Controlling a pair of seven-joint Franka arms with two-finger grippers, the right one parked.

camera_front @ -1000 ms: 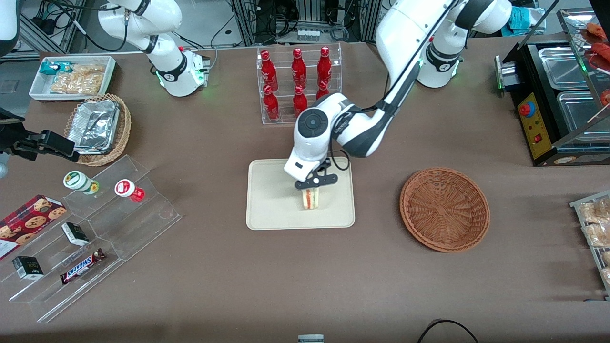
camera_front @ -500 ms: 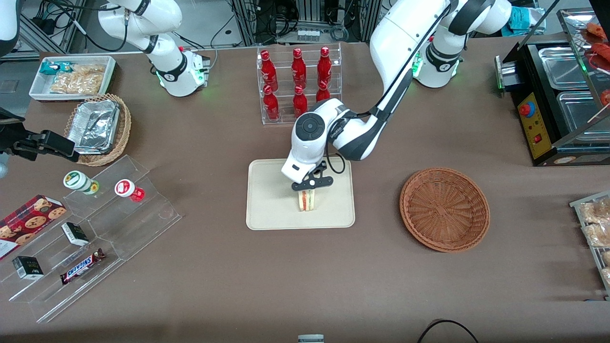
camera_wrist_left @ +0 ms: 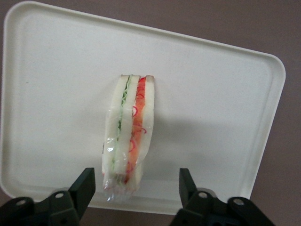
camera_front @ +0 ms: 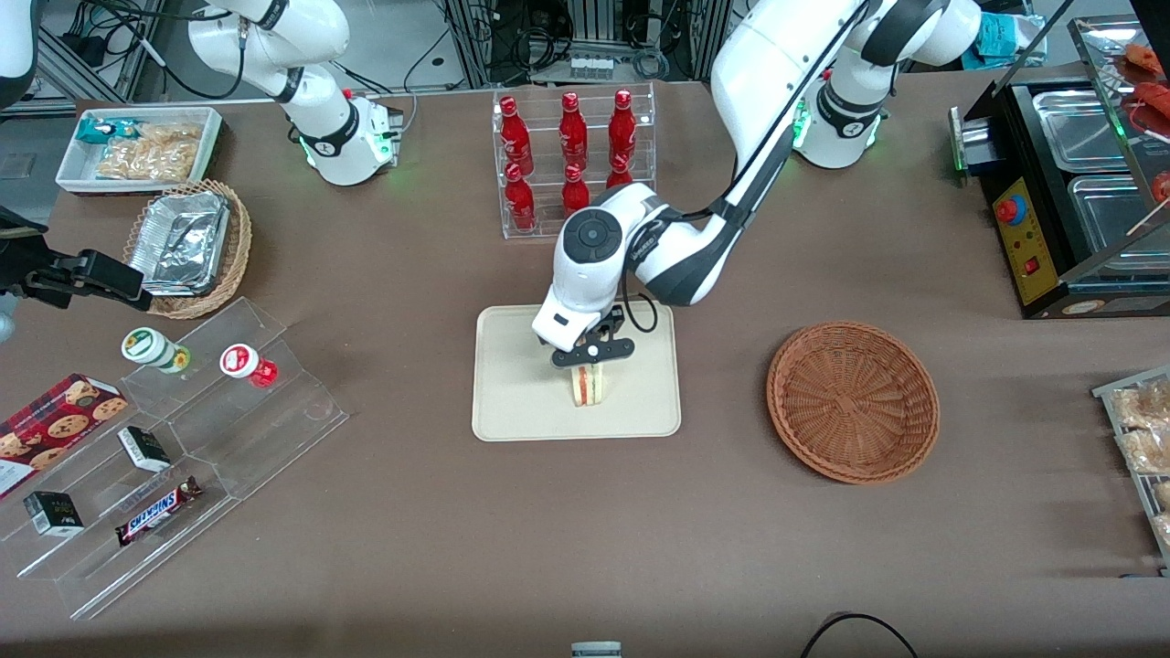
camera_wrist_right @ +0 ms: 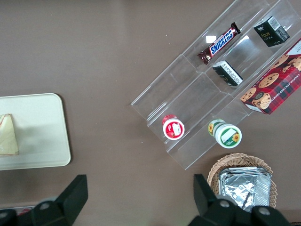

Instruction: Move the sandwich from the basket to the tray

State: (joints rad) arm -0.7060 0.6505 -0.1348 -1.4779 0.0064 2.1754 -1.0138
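The sandwich (camera_front: 589,386) (camera_wrist_left: 128,129) (camera_wrist_right: 8,135), pale bread in clear wrap with red and green filling, stands on its edge on the cream tray (camera_front: 512,402) (camera_wrist_left: 211,103) (camera_wrist_right: 42,132). My left gripper (camera_front: 590,355) (camera_wrist_left: 136,188) hangs just above it, open, with a black finger (camera_wrist_left: 84,186) on each side and neither touching the wrap. The reddish-brown wicker basket (camera_front: 852,400) sits beside the tray toward the working arm's end, with nothing in it.
A clear rack of red bottles (camera_front: 571,155) stands farther from the front camera than the tray. Clear tiered shelves (camera_front: 183,439) with snacks, a tan basket of foil containers (camera_front: 187,247) and a white bin (camera_front: 137,146) lie toward the parked arm's end. A black warmer (camera_front: 1069,183) stands at the working arm's end.
The gripper has let go of the sandwich and risen a little, drifting slightly toward the parked arm's end. The sandwich stays standing on the tray.
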